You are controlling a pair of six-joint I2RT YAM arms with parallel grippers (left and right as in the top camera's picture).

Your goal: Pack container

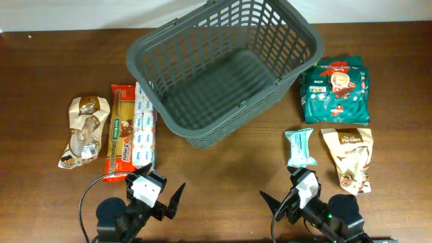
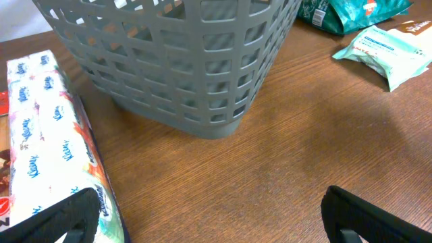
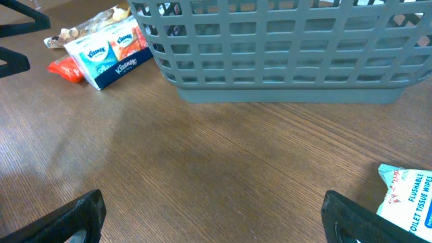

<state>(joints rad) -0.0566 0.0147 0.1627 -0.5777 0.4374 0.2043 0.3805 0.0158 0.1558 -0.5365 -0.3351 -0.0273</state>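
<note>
The left claw [image 1: 159, 191] is shown released, its fingers spread wide above the bare tabletop [image 1: 223, 177] with nothing between them. The right claw [image 1: 281, 194] is spread and empty in the same way.

The container [image 1: 202, 133], a large dark grey slotted basket, is set ahead of both claws and between them. Nothing can be seen inside it, so packing is judged not yet begun.

Just ahead of the left claw and slightly to its left, a white tissue pack [image 1: 143, 125] is laid close beside the basket's near-left wall. Its long axis runs straight away from the claw. A red spaghetti packet [image 1: 121, 131] is laid along its left side, and a brown snack bag [image 1: 84, 131] lies farther left.

Ahead of the right claw and a shade to its right, a pale green wipes packet [image 1: 300, 147] is laid, also lengthwise away from the claw.

The tissue pack is judged best taken by the nearer left claw, gripped across its narrow width, then carried forward and rightward to the basket.
</note>
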